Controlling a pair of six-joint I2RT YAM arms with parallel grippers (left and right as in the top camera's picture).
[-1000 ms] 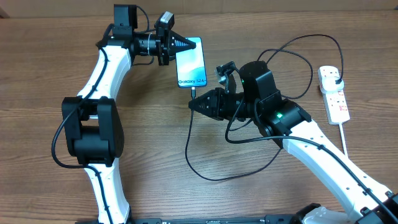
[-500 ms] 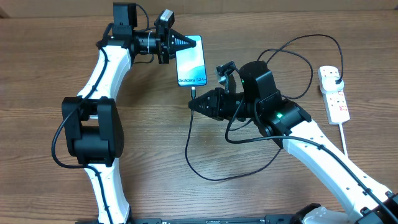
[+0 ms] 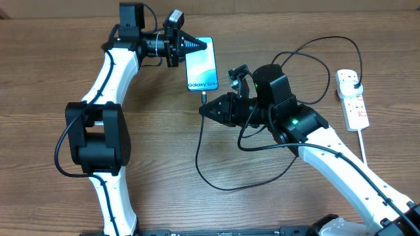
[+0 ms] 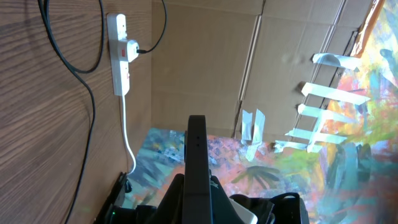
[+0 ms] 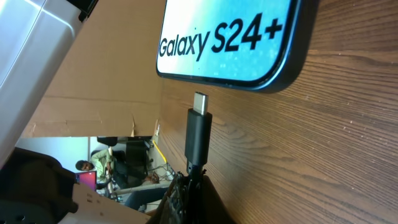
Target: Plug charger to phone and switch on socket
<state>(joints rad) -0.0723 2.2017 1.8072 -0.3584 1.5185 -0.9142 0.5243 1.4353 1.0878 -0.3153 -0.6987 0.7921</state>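
Note:
The phone (image 3: pixel 202 65) is held above the wooden table with its light-blue "Galaxy S24+" screen up. My left gripper (image 3: pixel 200 45) is shut on the phone's far edge, which shows edge-on as a black bar in the left wrist view (image 4: pixel 197 162). My right gripper (image 3: pixel 203 109) is shut on the charger cable just behind its black connector tip (image 5: pixel 199 130). The tip points at the phone's bottom edge (image 5: pixel 236 78) with a small gap between them. The black cable (image 3: pixel 216 177) loops over the table to a white plug in the white socket strip (image 3: pixel 351 98).
The socket strip's white cord (image 3: pixel 363 141) runs toward the table's near right. The strip also shows in the left wrist view (image 4: pixel 119 56), with its cord trailing down. Slack cable loops lie between my right arm (image 3: pixel 341 157) and the strip.

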